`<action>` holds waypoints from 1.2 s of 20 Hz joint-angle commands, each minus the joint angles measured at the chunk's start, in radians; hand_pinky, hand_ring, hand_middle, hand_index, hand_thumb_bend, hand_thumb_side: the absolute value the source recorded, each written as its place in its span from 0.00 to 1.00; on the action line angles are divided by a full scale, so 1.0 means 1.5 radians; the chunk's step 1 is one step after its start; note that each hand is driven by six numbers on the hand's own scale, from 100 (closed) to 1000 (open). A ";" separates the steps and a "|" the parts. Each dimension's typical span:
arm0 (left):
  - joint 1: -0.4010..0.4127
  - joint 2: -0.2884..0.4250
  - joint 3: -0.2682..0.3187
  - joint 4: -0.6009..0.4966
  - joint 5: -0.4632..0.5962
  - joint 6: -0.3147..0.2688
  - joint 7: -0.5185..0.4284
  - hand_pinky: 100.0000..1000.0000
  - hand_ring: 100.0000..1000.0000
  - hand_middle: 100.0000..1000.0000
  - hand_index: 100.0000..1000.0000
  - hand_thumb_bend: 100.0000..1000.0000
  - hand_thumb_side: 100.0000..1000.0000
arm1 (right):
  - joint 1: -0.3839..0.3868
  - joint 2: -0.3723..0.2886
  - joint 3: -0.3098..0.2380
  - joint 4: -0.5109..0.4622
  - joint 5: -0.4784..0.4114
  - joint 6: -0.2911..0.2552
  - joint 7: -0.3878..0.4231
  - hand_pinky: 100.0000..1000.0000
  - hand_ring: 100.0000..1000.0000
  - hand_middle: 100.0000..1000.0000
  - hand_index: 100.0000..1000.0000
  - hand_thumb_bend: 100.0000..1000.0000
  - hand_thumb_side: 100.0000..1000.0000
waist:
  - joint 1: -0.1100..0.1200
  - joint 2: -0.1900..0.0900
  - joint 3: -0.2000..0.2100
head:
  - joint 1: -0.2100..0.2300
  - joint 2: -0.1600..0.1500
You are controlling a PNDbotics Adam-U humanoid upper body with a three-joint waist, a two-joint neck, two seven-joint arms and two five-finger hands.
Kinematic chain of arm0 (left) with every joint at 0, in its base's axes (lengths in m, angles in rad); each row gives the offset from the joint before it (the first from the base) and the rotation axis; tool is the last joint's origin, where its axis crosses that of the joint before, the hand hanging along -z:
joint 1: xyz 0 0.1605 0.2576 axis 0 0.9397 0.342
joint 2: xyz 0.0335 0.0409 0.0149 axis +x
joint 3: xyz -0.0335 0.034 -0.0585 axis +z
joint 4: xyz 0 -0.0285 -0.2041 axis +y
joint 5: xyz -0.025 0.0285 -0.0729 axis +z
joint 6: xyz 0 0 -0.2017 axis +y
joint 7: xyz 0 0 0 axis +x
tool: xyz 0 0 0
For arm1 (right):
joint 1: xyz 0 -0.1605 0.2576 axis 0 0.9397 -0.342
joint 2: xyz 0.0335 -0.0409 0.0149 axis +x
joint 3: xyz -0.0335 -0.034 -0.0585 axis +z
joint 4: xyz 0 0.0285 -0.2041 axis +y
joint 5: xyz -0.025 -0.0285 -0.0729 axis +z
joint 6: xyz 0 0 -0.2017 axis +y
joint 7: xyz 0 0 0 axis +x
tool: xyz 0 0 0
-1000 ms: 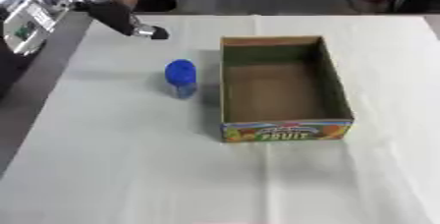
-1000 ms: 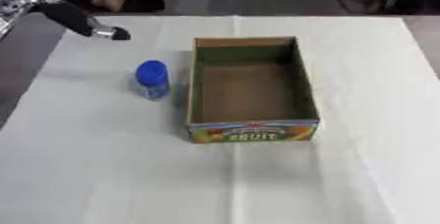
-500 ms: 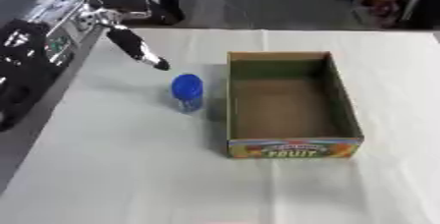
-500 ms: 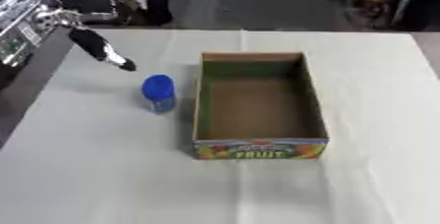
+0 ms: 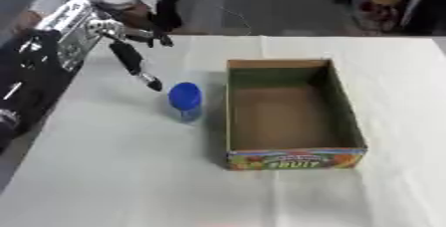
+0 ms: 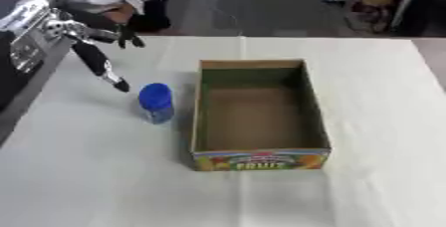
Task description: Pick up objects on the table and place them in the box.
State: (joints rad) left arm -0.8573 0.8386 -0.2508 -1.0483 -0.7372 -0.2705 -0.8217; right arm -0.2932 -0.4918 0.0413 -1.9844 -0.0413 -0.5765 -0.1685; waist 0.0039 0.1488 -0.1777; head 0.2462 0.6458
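Note:
A small bottle with a blue cap (image 5: 184, 100) stands upright on the white table, just left of an open cardboard fruit box (image 5: 292, 116) whose inside is empty. My left hand (image 5: 131, 54) comes in from the upper left, fingers straight and spread. One long finger (image 5: 142, 70) points down toward the bottle, its tip a short way above and left of the blue cap, not touching it. My right hand is out of both views.
The white cloth-covered table (image 5: 122, 181) stretches wide in front of and to the right of the box. Its left edge (image 6: 26, 106) drops to a dark floor. A person sits at the far left edge of the table.
My left hand has come down and to the right, from the table's far left corner to just beside the bottle. The camera has tilted, shifting the whole picture.

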 commanded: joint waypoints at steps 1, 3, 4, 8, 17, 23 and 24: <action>-0.022 0.005 0.015 0.008 -0.003 0.003 -0.038 0.79 0.77 0.95 1.00 0.71 0.49 | -0.012 -0.006 -0.002 -0.010 -0.004 0.000 0.006 0.11 0.43 0.43 0.54 0.03 0.91 | 0.001 -0.007 -0.003 | 0.004 -0.002; -0.025 0.001 0.015 0.012 0.001 0.006 -0.051 0.77 0.77 0.95 1.00 0.71 0.49 | -0.014 -0.006 -0.002 -0.010 -0.006 0.001 0.008 0.11 0.43 0.43 0.54 0.03 0.91 | 0.002 -0.007 -0.005 | 0.003 0.003; -0.025 0.001 0.015 0.015 0.002 0.007 -0.054 0.77 0.76 0.95 1.00 0.71 0.49 | -0.016 -0.006 -0.002 -0.010 -0.007 0.002 0.009 0.11 0.43 0.43 0.54 0.03 0.91 | 0.002 -0.006 -0.007 | 0.003 0.004; -0.022 -0.002 0.010 0.034 0.002 0.016 -0.057 0.76 0.78 0.96 1.00 0.71 0.48 | -0.025 -0.005 -0.001 -0.010 -0.014 0.005 0.014 0.11 0.43 0.43 0.54 0.02 0.91 | 0.004 -0.004 -0.013 | 0.004 0.010; -0.026 -0.017 -0.007 0.064 -0.002 0.004 -0.057 0.76 0.78 0.98 1.00 0.70 0.45 | -0.031 -0.006 -0.001 -0.010 -0.021 0.007 0.028 0.11 0.43 0.43 0.54 0.02 0.91 | 0.007 -0.001 -0.017 | 0.009 0.018; -0.028 -0.023 -0.014 0.070 0.002 -0.007 -0.057 0.76 0.78 0.99 1.00 0.70 0.45 | -0.031 -0.006 0.000 -0.010 -0.022 0.007 0.033 0.11 0.43 0.43 0.54 0.02 0.91 | 0.007 -0.002 -0.018 | 0.010 0.019; -0.028 -0.024 -0.015 0.069 0.006 -0.009 -0.057 0.77 0.78 0.99 1.00 0.70 0.45 | -0.031 -0.007 0.000 -0.010 -0.023 0.007 0.033 0.11 0.43 0.43 0.54 0.02 0.91 | 0.007 -0.002 -0.017 | 0.010 0.018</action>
State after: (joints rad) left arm -0.8744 0.7839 -0.2764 -0.9380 -0.7340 -0.2354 -0.8644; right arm -0.3244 -0.4914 0.0467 -1.9844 -0.0707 -0.5643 -0.1225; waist 0.0140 0.1603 -0.2031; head 0.2544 0.6739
